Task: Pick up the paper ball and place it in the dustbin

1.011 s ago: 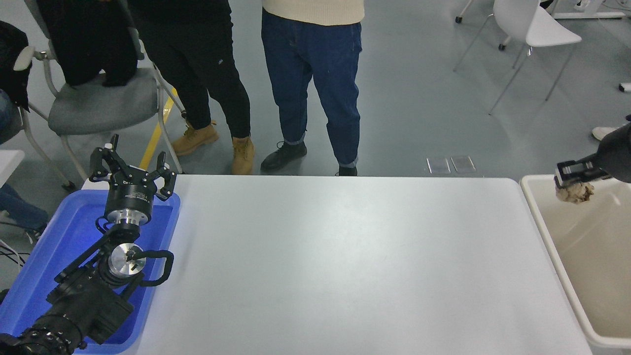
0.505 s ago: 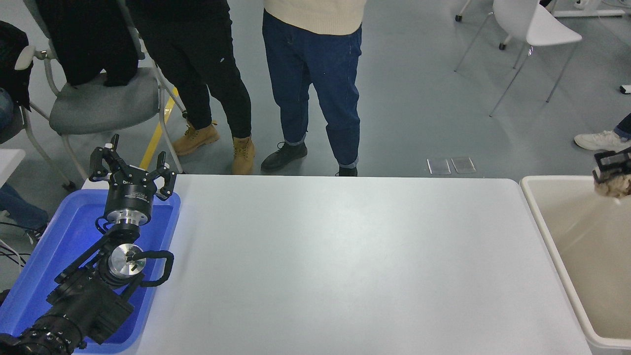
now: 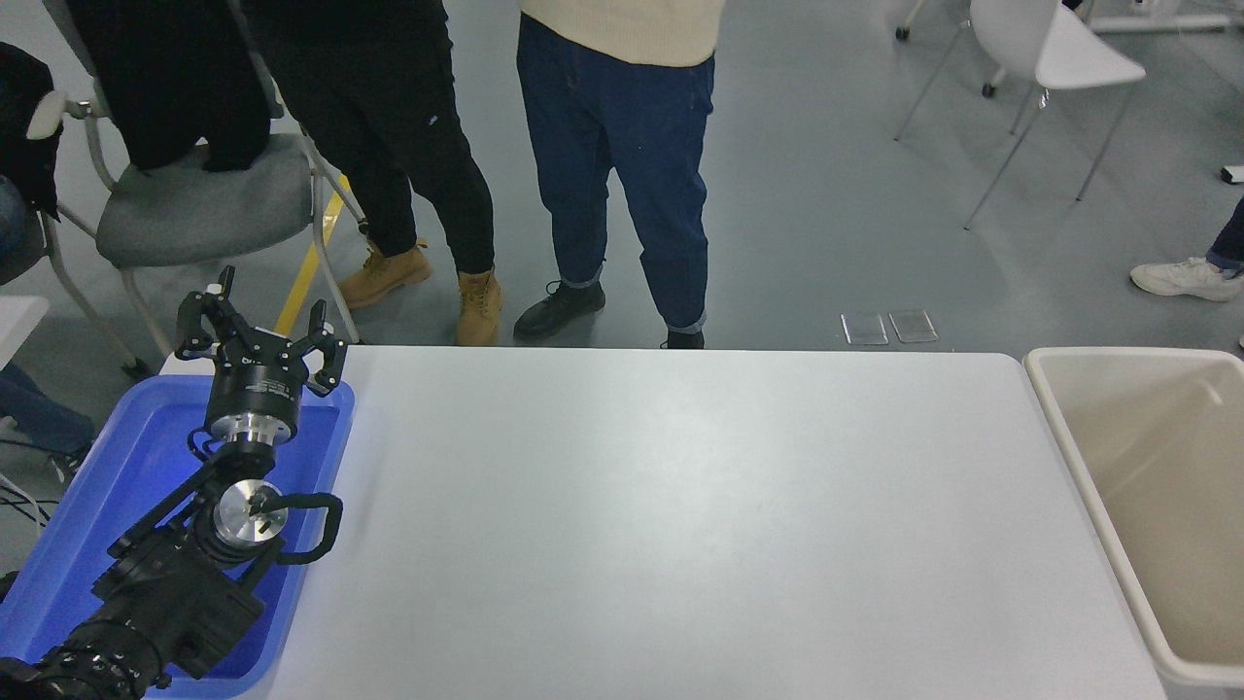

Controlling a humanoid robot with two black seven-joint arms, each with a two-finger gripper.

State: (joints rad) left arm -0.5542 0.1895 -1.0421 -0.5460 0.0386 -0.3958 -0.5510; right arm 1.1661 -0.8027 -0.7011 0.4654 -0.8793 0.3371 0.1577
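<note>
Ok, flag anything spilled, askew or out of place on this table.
Nothing stands out. The white table shows no spill. The dustbin stands upright at its right end, no paper ball visible inside it. The left gripper is parked, open, over the blue tray.

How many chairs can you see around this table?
2. A grey padded chair stands at the far left with dark clothing on it; a white chair stands at the far right. Others may lie outside the picture.

Smooth cream plastic dustbin (image 3: 1079,467); matt white table (image 3: 680,525); glossy blue tray (image 3: 117,467).
</note>
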